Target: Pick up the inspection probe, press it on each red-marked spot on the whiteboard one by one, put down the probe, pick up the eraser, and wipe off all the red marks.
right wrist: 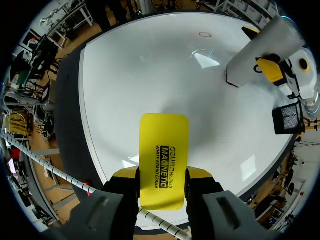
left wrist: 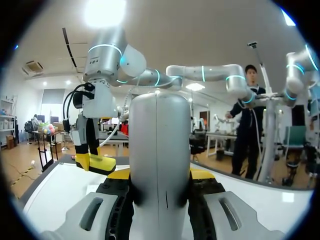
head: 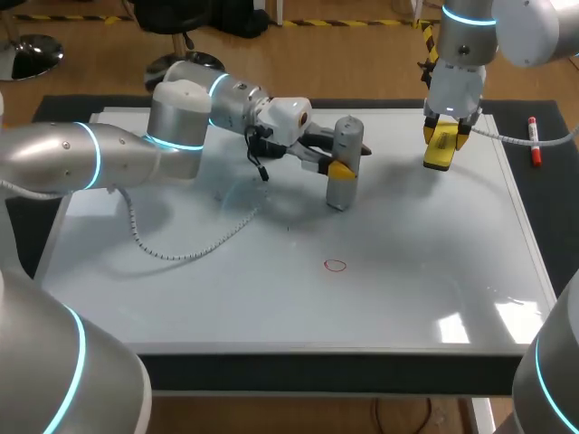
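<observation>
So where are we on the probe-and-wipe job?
Picked up: the eraser, in the right gripper. In hand too: the probe, upright in the left gripper, base at the whiteboard, not put down. Left: one red mark visible, unwiped.

Grey probe (head: 345, 167) stands upright on whiteboard (head: 271, 307); yellow eraser (head: 441, 147) held aloft.

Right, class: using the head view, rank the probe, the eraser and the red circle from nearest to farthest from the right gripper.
1. Eraser, held between the right gripper fingers.
2. Probe, upright, off to its left.
3. Red circle, nearer the camera than the probe.
</observation>
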Controlling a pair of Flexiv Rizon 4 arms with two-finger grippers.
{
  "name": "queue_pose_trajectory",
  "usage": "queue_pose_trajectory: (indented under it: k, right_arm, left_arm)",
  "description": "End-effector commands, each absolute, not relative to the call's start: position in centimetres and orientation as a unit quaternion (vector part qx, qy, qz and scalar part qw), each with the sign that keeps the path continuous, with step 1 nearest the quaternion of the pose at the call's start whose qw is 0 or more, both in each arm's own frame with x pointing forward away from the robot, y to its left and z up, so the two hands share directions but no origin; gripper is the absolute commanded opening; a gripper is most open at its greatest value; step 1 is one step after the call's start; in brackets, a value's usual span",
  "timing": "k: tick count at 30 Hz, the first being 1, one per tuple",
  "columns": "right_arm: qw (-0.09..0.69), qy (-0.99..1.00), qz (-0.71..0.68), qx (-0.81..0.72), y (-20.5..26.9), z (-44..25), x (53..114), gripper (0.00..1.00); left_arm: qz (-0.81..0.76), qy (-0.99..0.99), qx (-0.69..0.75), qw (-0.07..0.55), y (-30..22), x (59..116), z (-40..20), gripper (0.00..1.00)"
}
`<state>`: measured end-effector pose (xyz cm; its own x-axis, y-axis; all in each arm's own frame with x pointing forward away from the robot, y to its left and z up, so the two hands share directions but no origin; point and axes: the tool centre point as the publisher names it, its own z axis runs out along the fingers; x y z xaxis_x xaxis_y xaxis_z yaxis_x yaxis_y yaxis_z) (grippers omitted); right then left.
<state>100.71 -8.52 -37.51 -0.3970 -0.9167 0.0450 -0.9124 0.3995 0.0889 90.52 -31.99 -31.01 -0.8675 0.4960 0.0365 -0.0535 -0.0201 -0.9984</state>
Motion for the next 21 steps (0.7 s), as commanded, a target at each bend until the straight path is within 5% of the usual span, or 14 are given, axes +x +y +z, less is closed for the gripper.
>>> queue_pose_trajectory:
  k: [1,21]
  right_arm:
    - [0.044,-0.835,-0.024,0.548,-8.6,-37.4,100.8,0.0]
    - [0.044,-0.835,-0.024,0.548,-8.6,-37.4,100.8,0.0]
  left_arm:
    - [0.714,-0.651,-0.165,0.2,-32.1,90.7,-31.1,0.0]
    - [0.71,-0.664,-0.175,0.156,-30.5,90.7,-24.3,0.0]
